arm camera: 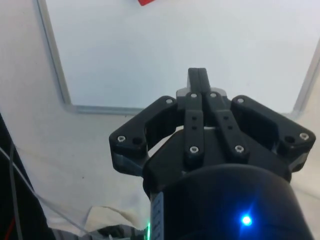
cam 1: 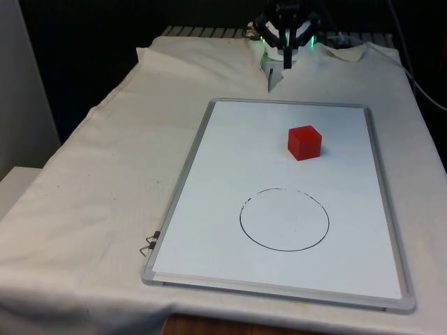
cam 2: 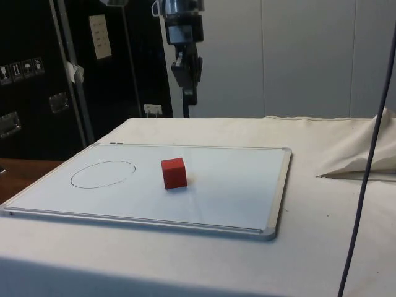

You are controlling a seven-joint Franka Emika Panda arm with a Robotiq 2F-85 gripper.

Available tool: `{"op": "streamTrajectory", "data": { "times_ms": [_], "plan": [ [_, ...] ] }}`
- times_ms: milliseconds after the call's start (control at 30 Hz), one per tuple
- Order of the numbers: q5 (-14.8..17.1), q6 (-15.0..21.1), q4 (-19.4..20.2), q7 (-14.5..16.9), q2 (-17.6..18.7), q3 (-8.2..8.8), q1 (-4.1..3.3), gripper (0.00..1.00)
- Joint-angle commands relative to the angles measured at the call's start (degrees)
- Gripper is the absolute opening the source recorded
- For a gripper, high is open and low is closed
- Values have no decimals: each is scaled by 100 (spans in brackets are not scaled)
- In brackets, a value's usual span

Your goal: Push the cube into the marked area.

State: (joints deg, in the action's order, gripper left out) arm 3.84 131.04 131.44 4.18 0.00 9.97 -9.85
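We're at the very start: the small red cube sits on the metal-framed whiteboard, just short of the hand-drawn black circle. Our black pincer, fingers pressed together, hangs high behind. Next we'd drop behind the cube and shove.

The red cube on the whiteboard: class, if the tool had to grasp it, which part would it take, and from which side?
Take the red cube by two opposite upright faces, coming straight down from above. It sits flat on the whiteboard with its top and all sides free, nothing beside it.
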Motion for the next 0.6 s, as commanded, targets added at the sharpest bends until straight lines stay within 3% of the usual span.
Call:
{"op": "streamTrajectory", "data": {
  "times_ms": [0,567],
  "plan": [
    [74,80,6,6,34,-29,-11,0],
    [350,642,132,223,647,-57,6,0]
  ]
}}
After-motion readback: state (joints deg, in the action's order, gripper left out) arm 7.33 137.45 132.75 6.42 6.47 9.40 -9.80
